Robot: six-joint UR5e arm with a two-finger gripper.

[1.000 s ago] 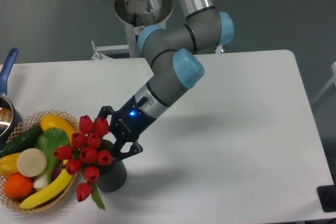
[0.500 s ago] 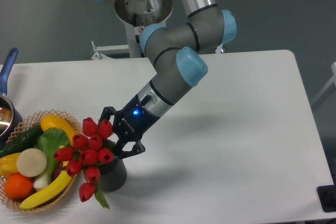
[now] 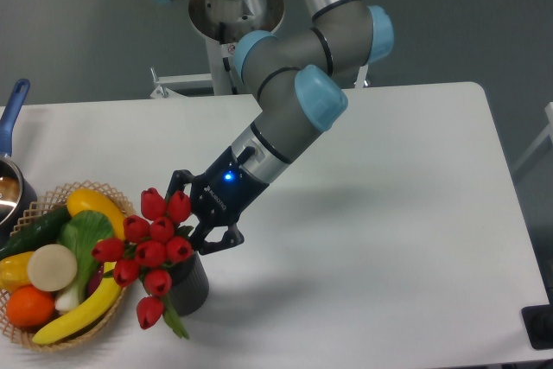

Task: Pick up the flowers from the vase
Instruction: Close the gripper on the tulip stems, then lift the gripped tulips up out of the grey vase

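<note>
Left of the gripper [image 3: 192, 218], the flowers [image 3: 152, 252] lean over the vase [image 3: 190, 290], stems running toward the fingers; whether these pinch them: cannot tell.

The flowers [image 3: 149, 252] look like smooth, glossy red plastic. The vase [image 3: 192, 289] is matt dark grey. The bench [image 3: 389, 213] is smooth matt white. The gripper [image 3: 200, 222] is matt black, its arm [image 3: 285, 118] satin grey with glossy blue plastic caps. At nine o'clock, the basket [image 3: 104, 321] is rough woven wicker.
</note>
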